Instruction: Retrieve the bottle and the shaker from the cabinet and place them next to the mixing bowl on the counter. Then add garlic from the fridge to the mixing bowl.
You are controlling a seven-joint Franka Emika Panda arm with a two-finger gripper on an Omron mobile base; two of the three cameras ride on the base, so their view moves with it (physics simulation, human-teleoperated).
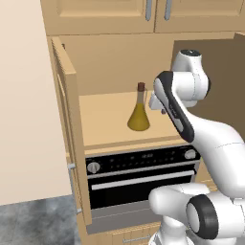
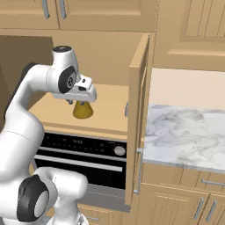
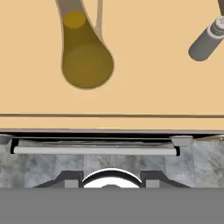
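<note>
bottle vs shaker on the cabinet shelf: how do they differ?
Shape: the bottle is a cone-shaped flask with a thin neck; the shaker is a plain narrow cylinder.
Material: the bottle is clear glass holding yellow-olive liquid; the shaker is opaque grey.
Size: the bottle's base is much wider than the shaker.
Top: the bottle carries a dark red-brown stopper; the shaker's top looks pale grey.
Shared: both stand on the shelf of the cabinet, apart from each other, neither held.

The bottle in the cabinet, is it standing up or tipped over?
Standing up. The bottle sits on its wide base on the shelf, stopper on top.

Yellow-olive bottle [image 1: 139,117], grey-veined white counter [image 2: 189,132]
</note>
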